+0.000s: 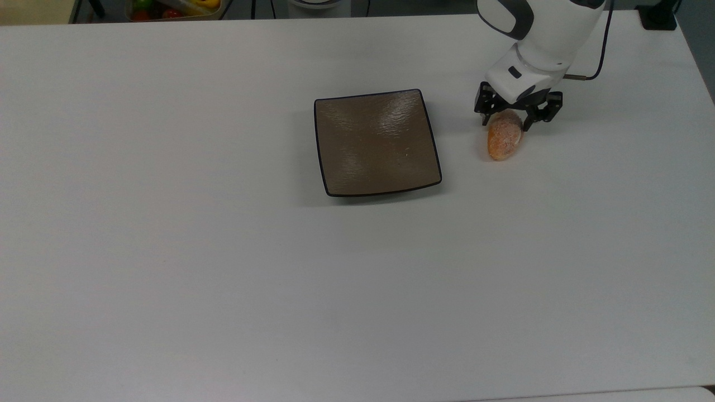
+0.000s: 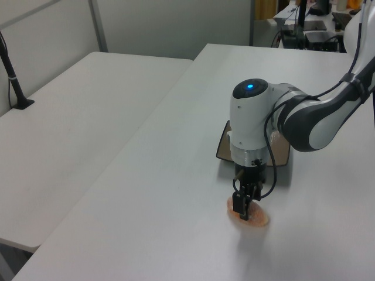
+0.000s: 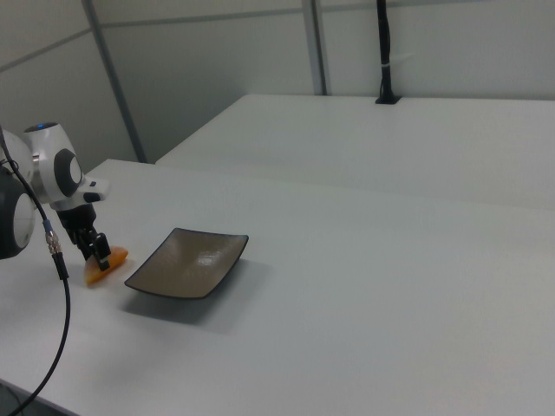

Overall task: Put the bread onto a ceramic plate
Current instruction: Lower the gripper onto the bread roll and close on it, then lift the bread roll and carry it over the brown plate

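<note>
The bread [image 1: 503, 143] lies on the white table to the right of the ceramic plate [image 1: 377, 142] in the top view, its white stripe turned out of sight. My gripper [image 1: 506, 120] stands low over the roll's far end, one finger on each side of it, still mostly open but starting to close. In the left view the gripper [image 2: 242, 206] stands straight down onto the bread [image 2: 256, 219], and the arm hides most of the plate [image 2: 222, 147]. In the right view the bread [image 3: 107, 265] sits slightly tilted under the gripper [image 3: 98, 256], left of the bare plate [image 3: 186, 263].
A container of colourful items [image 1: 173, 8] stands beyond the table's far left edge in the top view. A black mount [image 1: 659, 17] sits at the far right corner. A second white table [image 2: 88, 117] adjoins on the left view's left.
</note>
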`<state>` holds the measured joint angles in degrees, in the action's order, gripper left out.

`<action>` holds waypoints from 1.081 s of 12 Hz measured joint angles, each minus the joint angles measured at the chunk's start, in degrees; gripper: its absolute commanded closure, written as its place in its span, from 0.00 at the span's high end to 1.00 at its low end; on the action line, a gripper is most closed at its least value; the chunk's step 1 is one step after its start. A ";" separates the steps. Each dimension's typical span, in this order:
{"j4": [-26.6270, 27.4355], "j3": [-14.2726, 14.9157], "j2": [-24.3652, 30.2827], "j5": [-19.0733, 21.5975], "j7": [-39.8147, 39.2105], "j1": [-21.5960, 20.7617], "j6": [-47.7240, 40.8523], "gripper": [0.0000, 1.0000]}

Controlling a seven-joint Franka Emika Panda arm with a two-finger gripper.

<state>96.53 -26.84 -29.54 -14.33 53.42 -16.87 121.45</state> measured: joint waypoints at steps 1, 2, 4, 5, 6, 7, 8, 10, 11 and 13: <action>-0.03 0.00 -0.01 -0.37 0.47 0.00 0.00 0.37; -0.14 -0.01 -0.01 -0.99 1.22 -0.04 0.00 0.37; -0.26 -0.04 -0.01 -1.41 1.87 -0.09 0.00 0.36; -0.28 -0.05 -0.01 -1.42 1.99 -0.10 0.00 0.36; -0.35 -0.05 0.00 -1.48 2.03 -0.10 0.00 0.36; -0.50 -0.04 0.13 -1.59 2.11 -0.07 0.00 0.36; -0.78 -0.04 0.56 -1.62 2.17 0.02 0.00 0.36; -1.07 -0.03 2.92 -1.62 2.18 0.47 0.00 0.36; -0.88 -0.02 4.63 -1.62 2.18 1.09 -0.04 0.36; 0.22 0.04 8.69 -1.62 2.14 3.38 -0.37 0.36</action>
<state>96.74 -26.79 -20.85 -15.95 55.57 -13.49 121.08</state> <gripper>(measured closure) 0.639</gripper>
